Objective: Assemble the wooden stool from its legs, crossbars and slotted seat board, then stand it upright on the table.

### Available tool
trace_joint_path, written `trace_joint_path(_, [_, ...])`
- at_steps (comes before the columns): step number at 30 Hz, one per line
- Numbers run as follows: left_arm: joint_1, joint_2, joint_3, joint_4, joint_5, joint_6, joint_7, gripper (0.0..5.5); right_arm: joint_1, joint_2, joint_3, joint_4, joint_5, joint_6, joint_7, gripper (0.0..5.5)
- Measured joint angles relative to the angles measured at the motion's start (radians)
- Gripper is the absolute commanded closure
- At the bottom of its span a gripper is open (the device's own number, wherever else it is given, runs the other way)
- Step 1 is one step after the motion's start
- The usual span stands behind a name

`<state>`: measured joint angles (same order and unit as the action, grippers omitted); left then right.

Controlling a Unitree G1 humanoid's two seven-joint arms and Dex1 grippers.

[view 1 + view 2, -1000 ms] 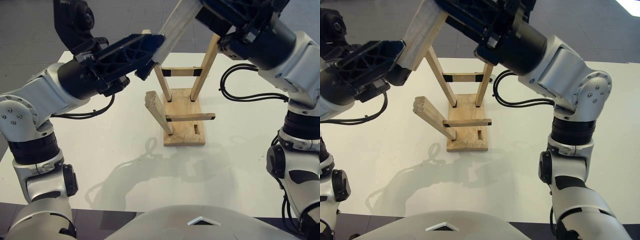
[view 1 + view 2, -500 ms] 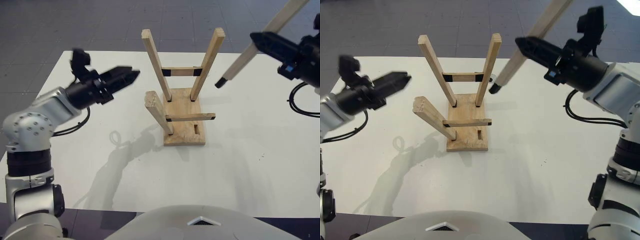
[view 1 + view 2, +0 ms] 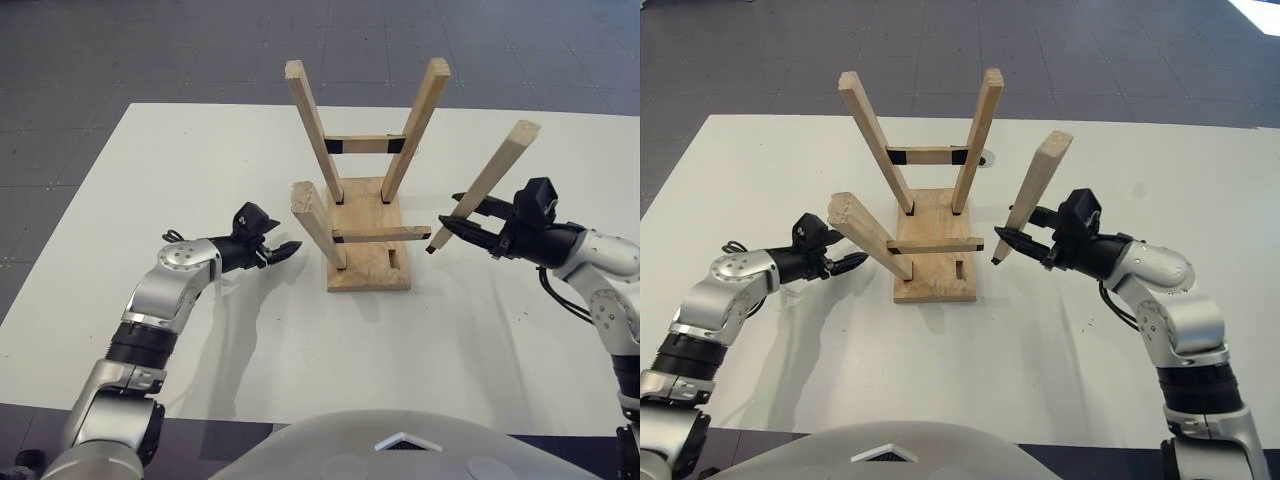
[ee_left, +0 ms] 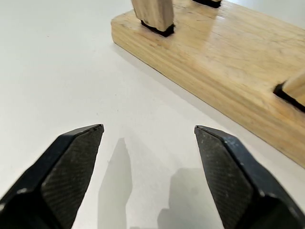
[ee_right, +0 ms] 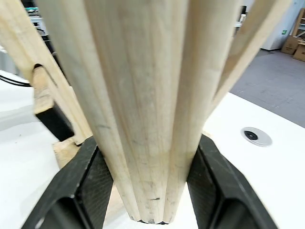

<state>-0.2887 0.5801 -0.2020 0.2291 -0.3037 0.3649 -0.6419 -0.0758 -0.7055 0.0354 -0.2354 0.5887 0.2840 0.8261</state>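
Seat board [image 3: 360,270]: we see it flat on the counter [image 3: 140,170], with three legs [image 3: 312,130] and two crossbars [image 3: 364,144] standing up from it
Left end effector [image 3: 288,248]: low over the counter, just left of the seat board, fingers spread, holding nothing
Right end effector [image 3: 452,228]: just right of the seat board, clamped on the fourth leg [image 3: 492,172] near its lower end
Fourth leg: tilted, lower tip beside the seat board's right edge; we cannot tell whether they touch

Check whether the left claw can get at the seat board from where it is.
Probably yes: the left claw is open, low over the table, and only bare table lies between it and the seat board's near edge.
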Motion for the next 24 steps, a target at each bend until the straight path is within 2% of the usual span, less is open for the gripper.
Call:
trace_joint_path(7, [-0.246, -0.191, 0.000, 0.409, 0.135, -0.174, 0.041, 1.96, 0.054, 0.085, 0.043, -0.024, -0.090, -0.048, 0.003, 3.46])
trace_joint_path(14, [-0.386, -0.290, 0.015, 0.747, 0.224, -0.324, 0.065, 1.96, 0.126, 0.139, 0.054, -0.032, -0.124, -0.103, 0.006, 3.46])
trace_joint_path(24, [-0.420, -0.335, 0.084, 0.862, 0.240, -0.412, 0.020, 1.96, 0.178, 0.179, 0.068, -0.186, -0.060, -0.014, -0.001, 3.46])
